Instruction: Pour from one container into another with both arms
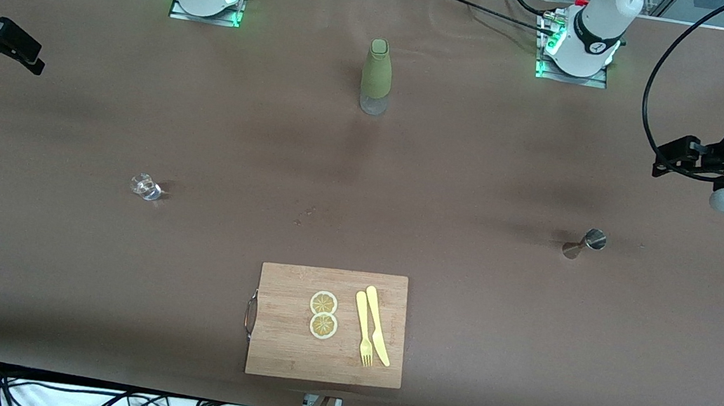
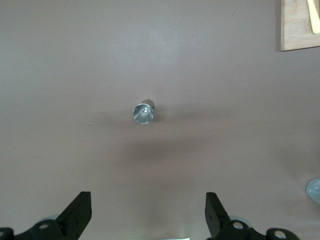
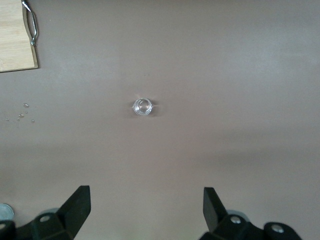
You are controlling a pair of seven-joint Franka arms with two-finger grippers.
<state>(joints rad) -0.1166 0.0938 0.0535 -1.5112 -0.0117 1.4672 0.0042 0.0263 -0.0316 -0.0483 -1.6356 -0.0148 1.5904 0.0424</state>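
The tiny clear glass (image 1: 145,187) stands upright on the brown table toward the right arm's end; in the right wrist view the glass (image 3: 142,107) shows from above. The steel jigger (image 1: 584,243) stands toward the left arm's end, and the left wrist view looks down into the jigger (image 2: 144,112). My right gripper (image 1: 34,55) hangs open and empty high over its end of the table, fingertips (image 3: 80,200) wide apart. My left gripper (image 1: 667,159) hangs open and empty high over the other end, fingertips (image 2: 82,202) spread.
A tall olive-green sleeved bottle (image 1: 377,78) stands mid-table between the arm bases. A wooden cutting board (image 1: 287,334) with two lemon slices (image 1: 323,314), a yellow fork and knife (image 1: 372,332) lies near the front edge. Small water drops (image 3: 22,112) dot the table.
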